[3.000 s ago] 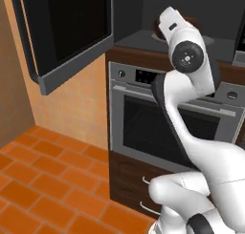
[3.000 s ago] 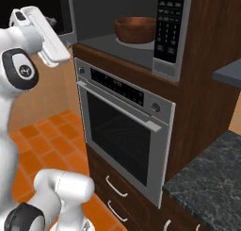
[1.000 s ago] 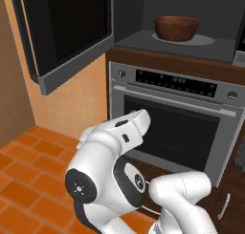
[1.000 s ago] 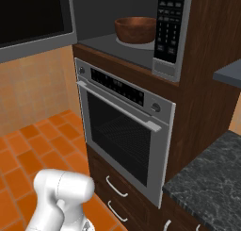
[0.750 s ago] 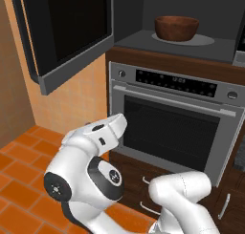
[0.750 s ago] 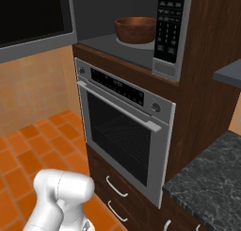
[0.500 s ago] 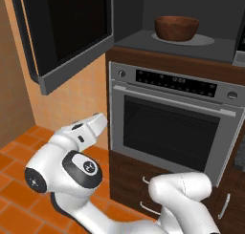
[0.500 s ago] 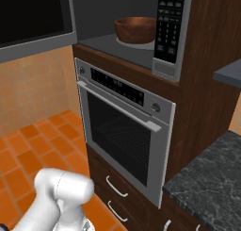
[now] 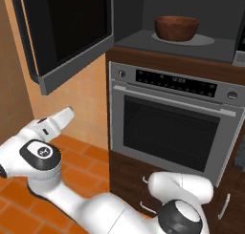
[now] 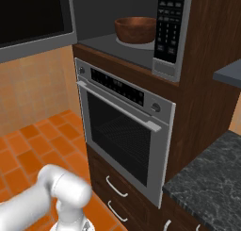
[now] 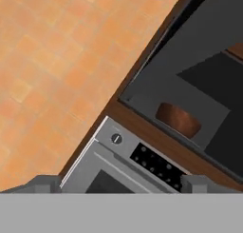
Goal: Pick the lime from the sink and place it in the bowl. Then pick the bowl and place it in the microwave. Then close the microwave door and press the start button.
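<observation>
The reddish-brown bowl [image 9: 176,26] [image 10: 135,29] stands on the pale turntable inside the black microwave [image 10: 168,29]. The hand view looks up at the bowl [image 11: 178,119] from below and to the left. The microwave door [image 9: 67,32] [image 10: 33,13] hangs wide open to the left. My arm [image 9: 38,154] is bent low over the floor at the left, beneath the door. My gripper [image 11: 121,184] is open, its two fingertips [image 11: 47,183] far apart with nothing between them. The lime and the sink are out of view.
A steel-fronted oven [image 9: 177,123] [image 10: 124,126] with a bar handle sits right under the microwave, with wooden drawers below it. Orange tile floor [image 10: 33,150] spreads to the left. A dark stone counter [image 10: 207,178] juts in at the right.
My arm has swung down and to the left, from in front of the oven to below the open door. The bowl and door have not moved.
</observation>
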### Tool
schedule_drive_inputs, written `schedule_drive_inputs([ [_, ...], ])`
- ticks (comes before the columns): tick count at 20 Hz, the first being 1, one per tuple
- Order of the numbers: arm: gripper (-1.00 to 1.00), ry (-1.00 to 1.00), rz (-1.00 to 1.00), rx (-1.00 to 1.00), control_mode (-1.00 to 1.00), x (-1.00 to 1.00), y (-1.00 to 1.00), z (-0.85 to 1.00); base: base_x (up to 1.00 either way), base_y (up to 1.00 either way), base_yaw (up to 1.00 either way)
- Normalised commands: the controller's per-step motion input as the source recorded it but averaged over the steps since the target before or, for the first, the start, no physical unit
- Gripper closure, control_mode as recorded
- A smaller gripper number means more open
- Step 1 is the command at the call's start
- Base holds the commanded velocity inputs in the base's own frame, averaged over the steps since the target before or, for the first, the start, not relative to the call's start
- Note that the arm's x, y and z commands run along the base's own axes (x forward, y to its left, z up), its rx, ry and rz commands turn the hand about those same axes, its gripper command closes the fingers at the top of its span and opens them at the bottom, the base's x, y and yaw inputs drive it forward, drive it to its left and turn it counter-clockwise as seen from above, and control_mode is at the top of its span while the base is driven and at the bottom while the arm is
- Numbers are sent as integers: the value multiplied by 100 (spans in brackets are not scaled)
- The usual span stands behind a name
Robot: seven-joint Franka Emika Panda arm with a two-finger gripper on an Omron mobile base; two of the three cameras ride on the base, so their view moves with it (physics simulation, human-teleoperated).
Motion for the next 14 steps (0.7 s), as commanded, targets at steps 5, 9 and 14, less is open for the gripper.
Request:
schedule_drive_inputs([
  [5,-100,-54,3,13,-100,27,43,-6,0,0,0],
  [9,-100,-52,2,21,-100,32,47,-9,0,0,0],
  [14,-100,-10,-1,2,-100,23,11,7,0,0,0],
])
